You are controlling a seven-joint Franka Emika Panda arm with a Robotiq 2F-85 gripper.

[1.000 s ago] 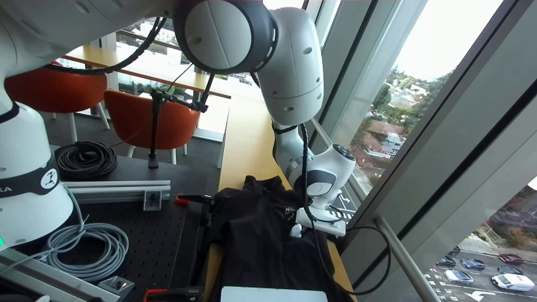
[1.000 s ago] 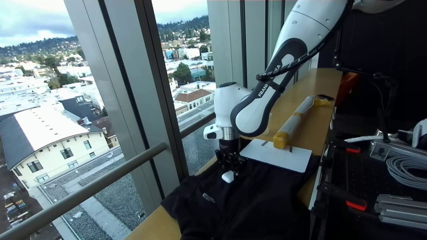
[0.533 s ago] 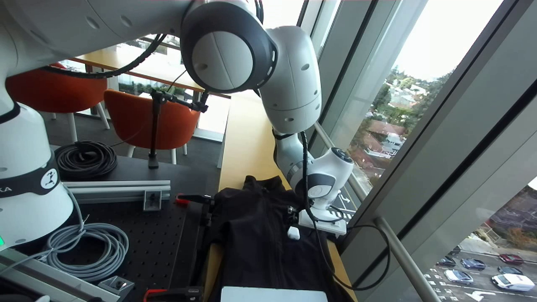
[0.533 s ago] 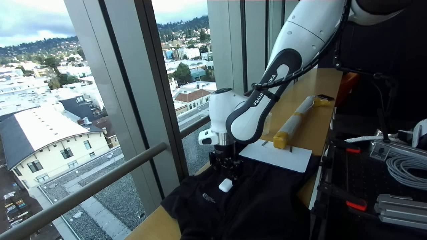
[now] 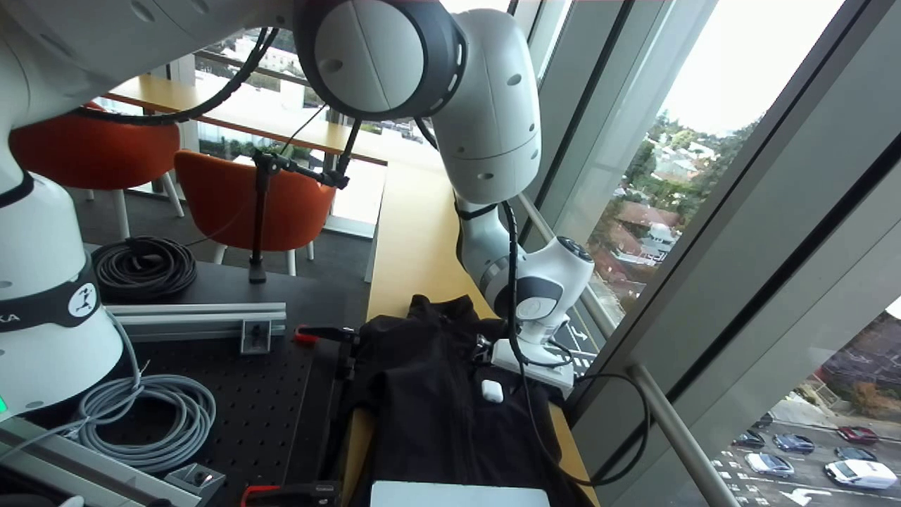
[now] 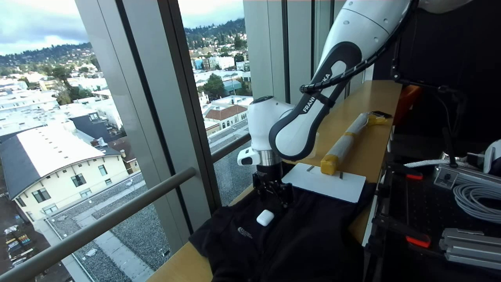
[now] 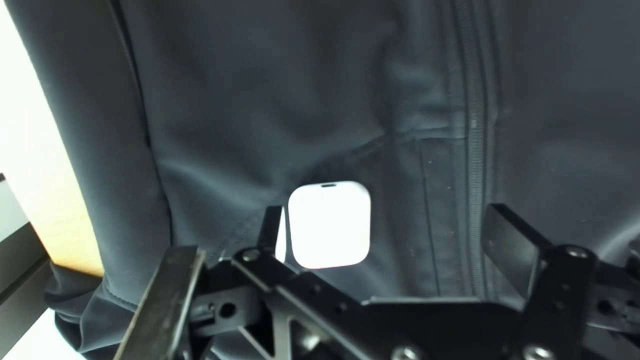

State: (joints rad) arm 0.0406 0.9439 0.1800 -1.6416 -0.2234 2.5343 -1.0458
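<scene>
We've got a little white case [image 7: 330,225] here, kinda squarish with rounded corners, plus a tiny dark mark on one edge. It's lying flat, broad face up, on the black jacket [image 6: 313,239], just off the zip [image 7: 475,155] and near the logo [image 6: 245,232].

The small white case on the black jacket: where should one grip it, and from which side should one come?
Grip the white case by its two straight sides, left and right in the wrist view, probably best from above: it lies flat on the black jacket, its corners are rounded and may slip, and the hand is open along that same line.
</scene>
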